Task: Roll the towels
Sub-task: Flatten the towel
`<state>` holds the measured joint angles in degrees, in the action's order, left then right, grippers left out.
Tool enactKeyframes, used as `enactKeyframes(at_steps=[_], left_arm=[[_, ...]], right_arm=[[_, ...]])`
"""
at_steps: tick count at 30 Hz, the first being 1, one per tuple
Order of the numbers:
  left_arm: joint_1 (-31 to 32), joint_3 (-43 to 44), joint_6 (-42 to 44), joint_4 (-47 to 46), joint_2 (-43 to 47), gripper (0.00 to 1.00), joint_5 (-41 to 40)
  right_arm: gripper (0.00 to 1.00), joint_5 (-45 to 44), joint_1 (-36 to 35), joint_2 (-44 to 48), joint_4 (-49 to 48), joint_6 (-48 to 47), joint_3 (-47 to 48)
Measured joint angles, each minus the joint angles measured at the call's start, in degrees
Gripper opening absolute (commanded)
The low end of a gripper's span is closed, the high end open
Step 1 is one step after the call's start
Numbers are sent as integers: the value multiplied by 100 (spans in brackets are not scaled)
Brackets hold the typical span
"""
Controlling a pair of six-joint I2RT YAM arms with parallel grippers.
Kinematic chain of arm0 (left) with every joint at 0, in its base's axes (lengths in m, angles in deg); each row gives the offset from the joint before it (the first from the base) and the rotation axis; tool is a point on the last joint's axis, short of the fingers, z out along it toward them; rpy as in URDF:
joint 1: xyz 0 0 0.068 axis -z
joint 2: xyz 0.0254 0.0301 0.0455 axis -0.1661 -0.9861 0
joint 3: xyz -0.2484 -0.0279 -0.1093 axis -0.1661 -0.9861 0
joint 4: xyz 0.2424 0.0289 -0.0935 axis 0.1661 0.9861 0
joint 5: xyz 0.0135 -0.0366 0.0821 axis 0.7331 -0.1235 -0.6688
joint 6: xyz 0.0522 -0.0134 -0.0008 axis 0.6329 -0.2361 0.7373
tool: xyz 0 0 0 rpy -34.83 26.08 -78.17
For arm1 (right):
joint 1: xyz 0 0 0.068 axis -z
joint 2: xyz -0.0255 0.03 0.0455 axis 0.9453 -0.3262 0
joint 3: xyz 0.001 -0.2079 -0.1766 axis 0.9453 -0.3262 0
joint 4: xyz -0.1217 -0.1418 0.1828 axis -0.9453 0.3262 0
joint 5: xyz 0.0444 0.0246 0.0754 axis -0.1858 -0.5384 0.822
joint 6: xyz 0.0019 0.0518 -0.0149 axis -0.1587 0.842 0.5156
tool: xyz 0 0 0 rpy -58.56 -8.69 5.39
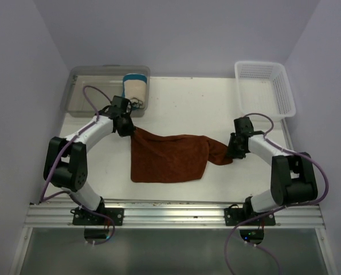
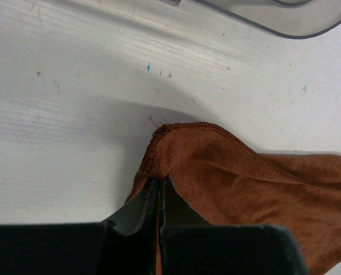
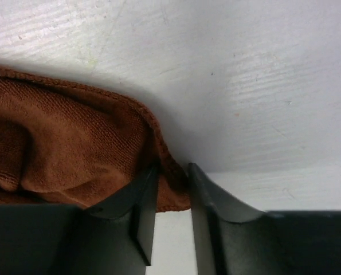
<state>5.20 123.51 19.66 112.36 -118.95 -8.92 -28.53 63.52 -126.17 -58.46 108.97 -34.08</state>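
1. Top external view: the worktop [image 1: 181, 103] carries the rust-brown towel [image 1: 167, 157], spread flat, with its long axis running left-right between the arms.
2. The left claw [image 1: 130, 132] pinches its far-left corner, closed tight.
3. The right claw [image 1: 232, 154] is closing on the right corner.

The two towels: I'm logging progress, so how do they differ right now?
The brown towel lies unrolled on the table; the cream towel sits rolled in the clear bin. The brown towel is plain, the cream towel blue-edged. The left gripper pinches the brown towel and the right gripper is closing on it; nothing holds the cream towel. Both are cloth.
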Motion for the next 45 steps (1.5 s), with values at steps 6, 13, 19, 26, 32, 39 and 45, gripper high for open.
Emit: enactKeyframes(at_steps=[6, 13, 19, 26, 32, 39, 45], left_arm=[[0, 15, 7, 26, 2, 0, 63], [-11, 780, 210, 455, 55, 0, 74], [-308, 2334, 527, 1064, 549, 0, 133], [-975, 4325, 824, 1506, 1198, 0, 295], [-1027, 4669, 903, 1716, 1749, 0, 474], [-1029, 4671, 1051, 1982, 2006, 0, 741], [-1029, 4629, 1191, 2116, 2734, 0, 857]], right_arm=[[0, -7, 7, -48, -98, 83, -13], [0, -632, -4, 796, 660, 68, 743], [0, -1386, -4, 1670, 1228, -116, 2933], [0, -1803, -11, 1902, 1768, -319, 4793], [0, -1812, -13, 1919, 2120, -459, 5746], [0, -1786, -15, 2256, 2481, -579, 5949], [0, -1735, -15, 2975, 2883, -660, 5965]])
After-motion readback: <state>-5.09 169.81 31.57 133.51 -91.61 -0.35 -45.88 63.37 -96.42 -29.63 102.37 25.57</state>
